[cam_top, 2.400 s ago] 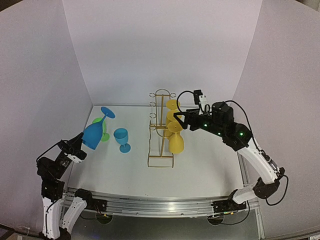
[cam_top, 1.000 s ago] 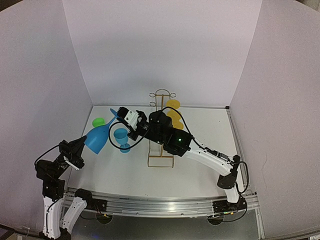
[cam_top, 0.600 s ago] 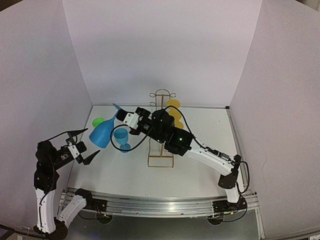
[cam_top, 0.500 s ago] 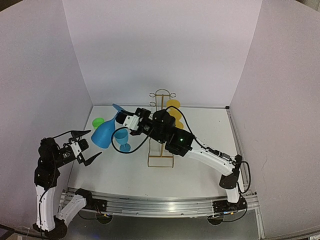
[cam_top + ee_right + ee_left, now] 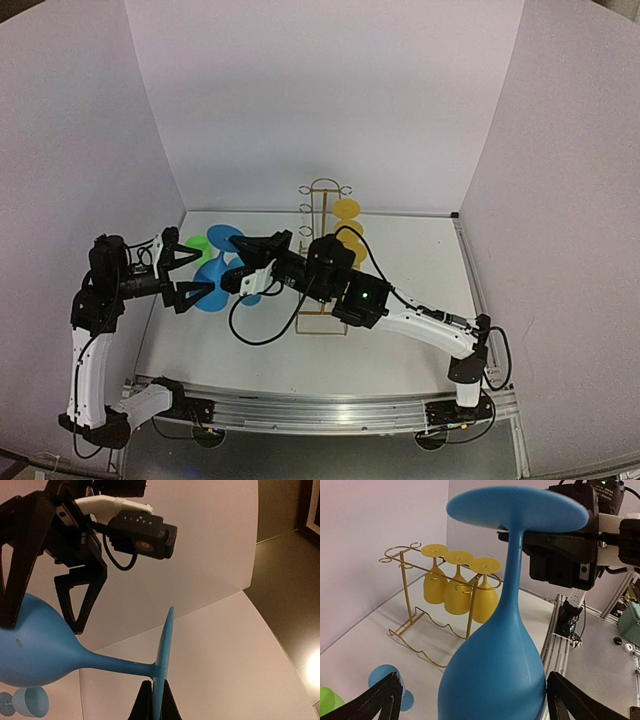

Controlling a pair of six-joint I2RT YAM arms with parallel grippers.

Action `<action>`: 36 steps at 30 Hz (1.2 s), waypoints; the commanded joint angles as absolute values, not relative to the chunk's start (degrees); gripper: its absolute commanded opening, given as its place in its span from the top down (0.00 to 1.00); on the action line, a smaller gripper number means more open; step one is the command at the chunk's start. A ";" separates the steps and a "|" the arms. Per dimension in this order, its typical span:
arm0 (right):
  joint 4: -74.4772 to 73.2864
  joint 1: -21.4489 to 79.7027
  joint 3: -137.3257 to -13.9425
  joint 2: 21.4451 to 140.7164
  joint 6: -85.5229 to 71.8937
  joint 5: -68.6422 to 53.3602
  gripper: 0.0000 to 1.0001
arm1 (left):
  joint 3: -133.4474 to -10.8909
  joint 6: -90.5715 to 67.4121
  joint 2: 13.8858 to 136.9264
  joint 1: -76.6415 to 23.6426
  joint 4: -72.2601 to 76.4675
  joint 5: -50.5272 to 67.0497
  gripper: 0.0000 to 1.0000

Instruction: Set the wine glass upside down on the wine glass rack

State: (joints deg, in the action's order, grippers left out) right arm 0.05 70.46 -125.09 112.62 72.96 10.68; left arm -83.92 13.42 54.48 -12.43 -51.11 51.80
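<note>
In R jaws, wine glass foot, pinched

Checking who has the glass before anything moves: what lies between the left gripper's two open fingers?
The bowl of the blue wine glass, plain in the left wrist view; the right gripper pinches its foot.

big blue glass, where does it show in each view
top external: glass left of centre, left of the rack.
left wrist: glass fills the centre, foot up.
right wrist: glass lower left, lying sideways.
Shared landmark: the open left fingers flanking its bowl.
</note>
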 commanded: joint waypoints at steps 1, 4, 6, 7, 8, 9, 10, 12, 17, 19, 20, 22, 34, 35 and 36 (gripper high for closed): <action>3.96 70.50 -129.07 112.15 75.37 10.03 1.00 | -83.57 9.77 55.09 -12.46 -51.30 56.49 0.00; 3.98 70.49 -130.39 112.78 75.56 9.68 1.00 | -83.04 10.43 55.40 -12.47 -51.46 57.56 0.00; 3.98 70.50 -131.10 113.24 75.67 9.66 1.00 | -82.31 10.99 55.33 -12.45 -51.22 58.63 0.01; 3.97 70.50 -131.28 113.36 75.74 9.67 1.00 | -81.90 11.24 55.21 -12.45 -50.98 58.99 0.02; 3.96 70.49 -131.36 113.39 75.77 9.65 1.00 | -81.42 11.50 55.03 -12.48 -50.65 59.35 0.04; 3.96 70.49 -131.31 113.35 75.79 9.54 1.00 | -80.76 11.87 54.85 -12.49 -50.15 59.76 0.07; 3.96 70.49 -131.21 113.25 75.73 9.35 1.00 | -80.32 12.19 54.64 -12.55 -49.61 60.05 0.09; 3.84 70.49 -130.80 112.94 75.41 8.85 1.00 | -79.70 11.70 54.52 -12.72 -48.12 60.16 0.12; 1.66 70.49 -129.98 112.14 74.19 6.68 1.00 | -80.61 13.57 55.17 -13.31 -48.03 60.50 0.16; 1.41 70.49 -129.88 112.10 73.93 6.05 1.00 | -81.00 15.59 55.67 -13.91 -49.48 61.13 0.18; 1.36 70.49 -130.17 112.25 73.68 5.98 1.00 | -81.03 16.07 55.86 -14.37 -50.20 61.24 0.19; 1.26 70.50 -130.41 112.60 73.69 5.75 1.00 | -81.03 16.91 56.11 -15.12 -50.48 61.33 0.20; 0.53 70.49 -130.48 112.85 72.97 5.13 1.00 | -80.98 16.71 57.33 -21.88 -47.35 60.05 0.12; 0.53 70.49 -130.49 112.82 72.95 5.18 1.00 | -80.90 16.44 57.35 -21.95 -46.96 60.04 0.12; 0.53 70.49 -130.47 112.77 72.93 5.24 1.00 | -80.86 16.24 57.38 -21.97 -46.61 60.04 0.13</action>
